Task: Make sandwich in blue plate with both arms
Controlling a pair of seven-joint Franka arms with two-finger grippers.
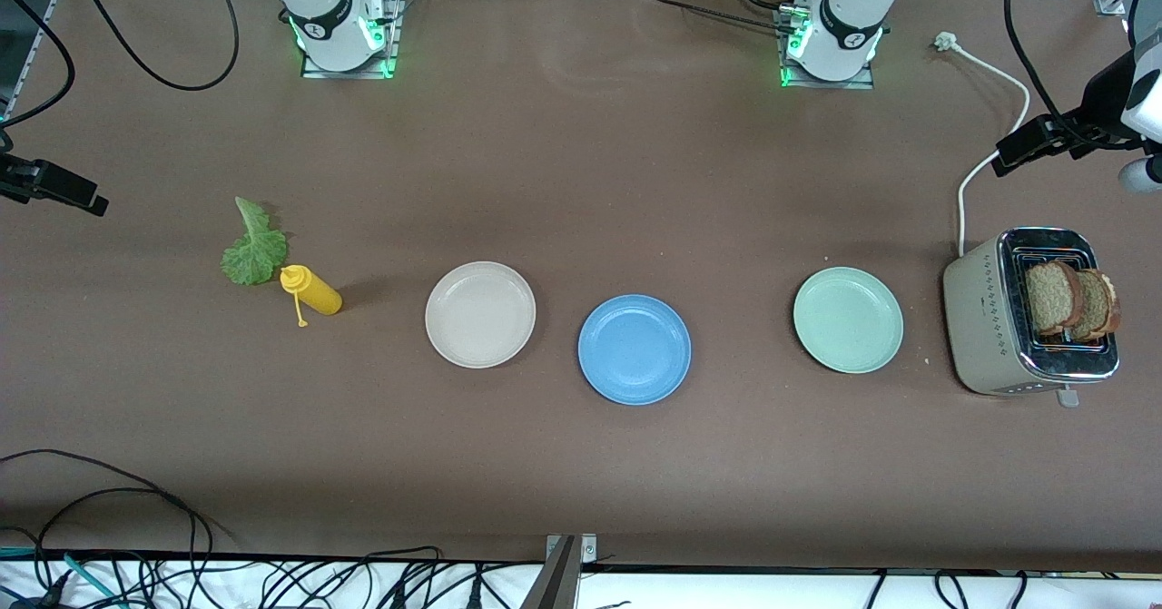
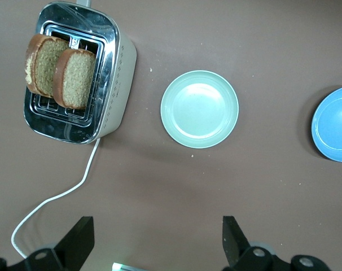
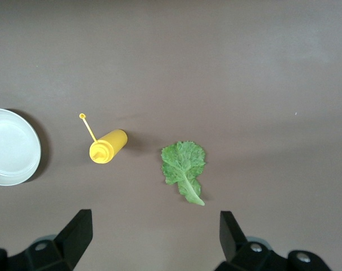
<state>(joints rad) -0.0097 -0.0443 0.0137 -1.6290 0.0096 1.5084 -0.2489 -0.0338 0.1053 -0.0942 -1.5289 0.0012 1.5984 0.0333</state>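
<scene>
The blue plate [image 1: 635,349] lies empty mid-table and shows at the edge of the left wrist view [image 2: 334,124]. Two brown bread slices [image 1: 1053,296] [image 1: 1097,305] stand in the toaster [image 1: 985,319] at the left arm's end; the left wrist view shows them too [image 2: 47,65] [image 2: 78,78]. The green lettuce leaf [image 1: 254,250] lies flat at the right arm's end [image 3: 184,164]. My left gripper [image 2: 158,237] is open and empty, high over the table beside the toaster. My right gripper [image 3: 154,231] is open and empty, high over the table beside the lettuce.
A yellow squeeze bottle [image 1: 313,291] lies on its side next to the lettuce. A beige-white plate [image 1: 480,314] and a pale green plate [image 1: 848,319] flank the blue plate, both empty. The toaster's white cord [image 1: 985,160] runs toward the arm bases.
</scene>
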